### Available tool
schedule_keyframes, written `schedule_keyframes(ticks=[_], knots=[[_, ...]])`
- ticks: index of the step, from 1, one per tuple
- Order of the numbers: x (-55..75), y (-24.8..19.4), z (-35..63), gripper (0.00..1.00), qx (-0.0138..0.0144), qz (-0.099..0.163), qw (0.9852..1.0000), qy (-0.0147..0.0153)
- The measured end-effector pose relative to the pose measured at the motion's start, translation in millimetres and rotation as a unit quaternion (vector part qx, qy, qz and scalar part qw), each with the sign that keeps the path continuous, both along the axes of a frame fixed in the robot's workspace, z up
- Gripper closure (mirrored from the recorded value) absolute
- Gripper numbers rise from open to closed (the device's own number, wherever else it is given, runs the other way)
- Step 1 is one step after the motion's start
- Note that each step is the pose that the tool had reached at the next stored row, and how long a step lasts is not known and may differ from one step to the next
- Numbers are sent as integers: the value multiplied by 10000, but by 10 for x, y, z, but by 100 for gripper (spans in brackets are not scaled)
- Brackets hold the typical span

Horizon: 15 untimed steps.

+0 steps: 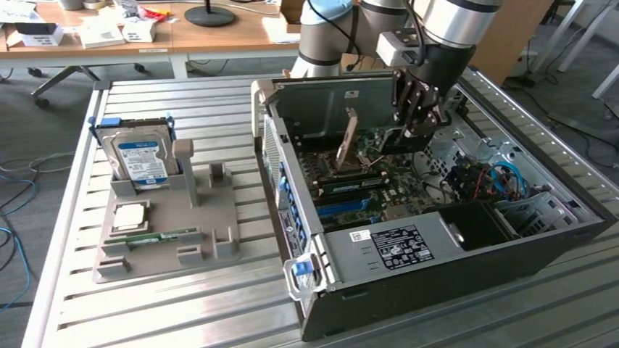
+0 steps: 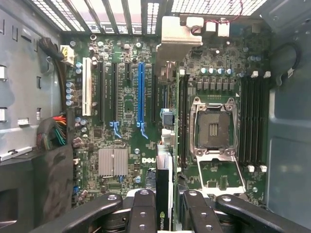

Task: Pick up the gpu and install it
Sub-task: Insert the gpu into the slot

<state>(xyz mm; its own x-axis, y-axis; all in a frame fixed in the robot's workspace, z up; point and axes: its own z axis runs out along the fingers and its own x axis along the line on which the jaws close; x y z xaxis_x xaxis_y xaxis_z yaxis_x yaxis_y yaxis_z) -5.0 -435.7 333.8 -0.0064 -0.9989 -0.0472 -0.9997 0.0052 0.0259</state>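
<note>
My gripper (image 1: 418, 129) reaches down into the open computer case (image 1: 290, 188) and is shut on the gpu (image 1: 346, 141), a thin card with a black face standing upright over the motherboard. In the wrist view the gpu (image 2: 164, 184) appears edge-on between my two black fingers (image 2: 143, 208), with the gripper (image 2: 165, 213) closed around it. Its metal bracket (image 2: 177, 34) points at the case's rear wall. The card lies along the board between the blue slot (image 2: 141, 92) and the open CPU socket (image 2: 214, 128). Whether its edge touches a slot I cannot tell.
On the exterior view's left, a grey fixture (image 1: 193, 239) holds a silver hard drive (image 1: 140, 156), a processor (image 1: 130, 216) and a green memory stick (image 1: 155, 238). Inside the case are the power supply (image 1: 406, 246), blue cables (image 1: 503, 177) and a wire bundle (image 2: 53, 133).
</note>
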Motion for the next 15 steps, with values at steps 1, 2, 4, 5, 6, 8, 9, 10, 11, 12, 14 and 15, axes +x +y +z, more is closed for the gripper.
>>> schedule_keyframes(ticks=[1,2,4,5,6,8,9,10,11,12,14,15], knots=[[0,0,-9,74,0,0,10000,0],[0,0,-20,74,0,0,10000,0],[0,0,-38,74,0,0,10000,0],[0,0,-45,74,0,0,10000,0],[0,0,-53,74,-1,0,10000,0],[0,0,-71,74,0,0,10000,0],[0,0,-80,74,-1,0,10000,0],[-1,0,-89,74,0,0,10000,0],[-1,0,-97,74,0,0,10000,0],[-1,0,-105,74,0,0,10000,0],[-1,0,-118,74,0,0,10000,0],[-1,0,-119,74,-2,0,10000,0]])
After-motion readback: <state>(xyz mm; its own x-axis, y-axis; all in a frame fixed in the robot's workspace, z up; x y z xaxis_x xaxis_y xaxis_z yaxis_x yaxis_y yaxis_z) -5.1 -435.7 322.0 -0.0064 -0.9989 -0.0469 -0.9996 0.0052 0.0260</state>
